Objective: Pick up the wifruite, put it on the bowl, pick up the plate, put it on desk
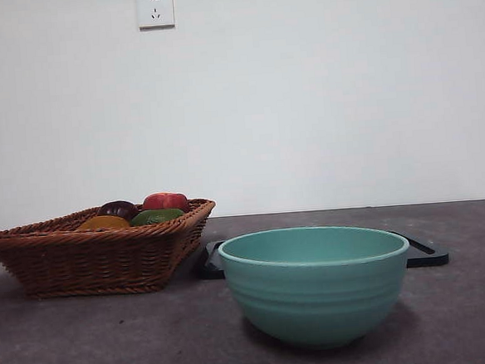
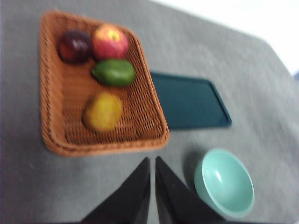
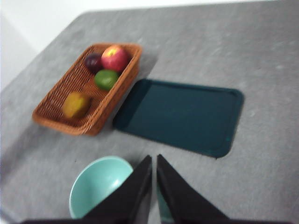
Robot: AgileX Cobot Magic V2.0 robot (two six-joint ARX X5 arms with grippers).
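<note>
Up high, my left gripper [image 2: 152, 161] and right gripper [image 3: 154, 158] have their fingers pressed together, holding nothing. Below, I see the teal-green ridged bowl [image 1: 316, 283] upright on the grey worktop [image 1: 87, 343], beside a wicker basket [image 1: 98, 254] and dark tray [image 3: 180, 116].

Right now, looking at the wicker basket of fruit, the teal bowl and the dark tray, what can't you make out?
- Front view: the round teal-green glazed bowl hides most of the flat dark rectangular tray.
- Front view: the brown wicker basket wall hides the fruits' lower halves.
- Both wrist views: blur leaves fruit types uncertain, e.g. the yellow fruit.
- Right wrist view: the right gripper covers part of the bowl.
</note>
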